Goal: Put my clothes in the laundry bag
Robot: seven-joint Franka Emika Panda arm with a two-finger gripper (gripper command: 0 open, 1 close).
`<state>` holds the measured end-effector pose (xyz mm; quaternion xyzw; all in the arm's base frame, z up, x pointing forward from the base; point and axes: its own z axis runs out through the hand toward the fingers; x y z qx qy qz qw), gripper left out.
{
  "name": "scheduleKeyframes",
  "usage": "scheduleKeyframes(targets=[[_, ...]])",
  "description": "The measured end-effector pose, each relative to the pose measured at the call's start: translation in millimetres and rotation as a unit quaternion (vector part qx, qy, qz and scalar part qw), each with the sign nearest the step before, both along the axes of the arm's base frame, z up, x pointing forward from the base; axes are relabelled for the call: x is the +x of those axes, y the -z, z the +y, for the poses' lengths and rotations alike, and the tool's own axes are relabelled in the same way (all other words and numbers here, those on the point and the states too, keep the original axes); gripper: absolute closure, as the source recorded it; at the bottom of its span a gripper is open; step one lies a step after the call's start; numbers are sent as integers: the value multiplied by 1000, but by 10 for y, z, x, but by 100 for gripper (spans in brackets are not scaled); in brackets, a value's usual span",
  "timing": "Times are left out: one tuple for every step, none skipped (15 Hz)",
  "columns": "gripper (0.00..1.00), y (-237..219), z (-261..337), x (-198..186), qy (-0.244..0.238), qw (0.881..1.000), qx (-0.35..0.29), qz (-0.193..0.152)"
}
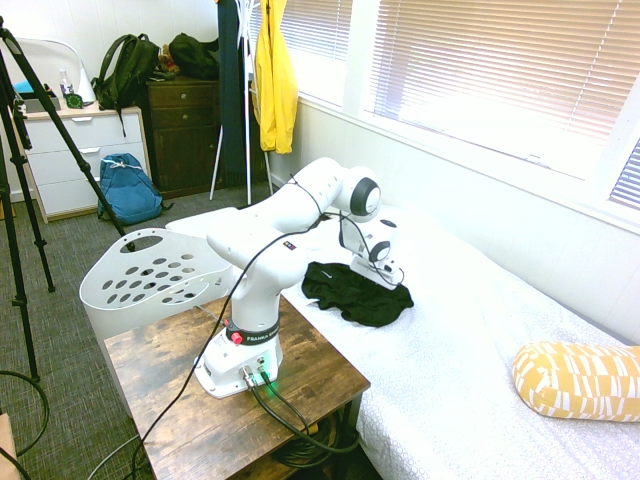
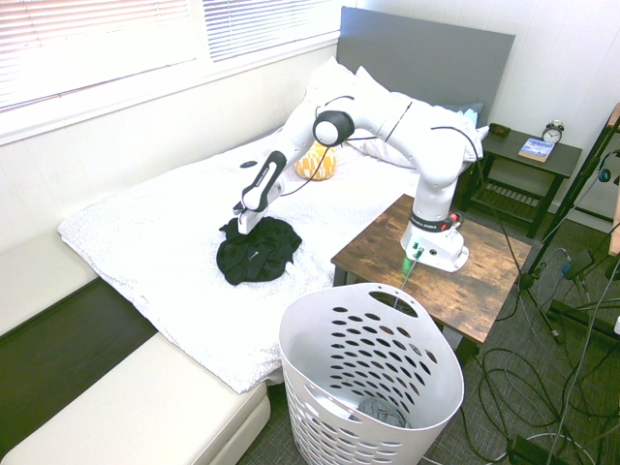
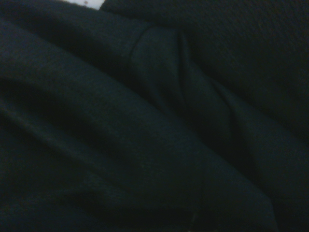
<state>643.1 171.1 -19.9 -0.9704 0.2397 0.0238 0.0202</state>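
The clothes (image 2: 257,250) lie bunched on the bed (image 2: 155,242), so folds stand up for pinching. The end effector (image 2: 239,224) presses in at their 10 o'clock edge; finger spread unclear. The laundry bag (image 2: 373,383) waits at 5 o'clock.

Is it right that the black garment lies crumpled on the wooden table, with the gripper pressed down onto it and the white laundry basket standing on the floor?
Not quite. The black garment lies crumpled on the white bed, not on the wooden table, as the second exterior view shows. The rest holds: the gripper is down on the garment and the white laundry basket stands on the floor.
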Motion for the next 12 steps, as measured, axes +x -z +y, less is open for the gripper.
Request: scheduleKeyframes(targets=[[100,12,-18,-2,2,1000,1,1],[100,23,-40,-2,4,1000,2,2],[100,35,-60,-4,8,1000,3,3],[100,45,-70,-7,10,1000,4,4],[100,45,-69,-6,10,1000,5,4],[100,38,-64,-1,9,1000,5,4],[100,13,-53,16,8,1000,6,3],[100,-58,-33,50,7,1000,7,0],[100,-192,-10,109,5,1000,7,-6],[100,-400,10,190,3,1000,6,-12],[100,-708,42,287,-1,1000,5,-20],[100,-1061,95,360,-8,1000,7,-25]])
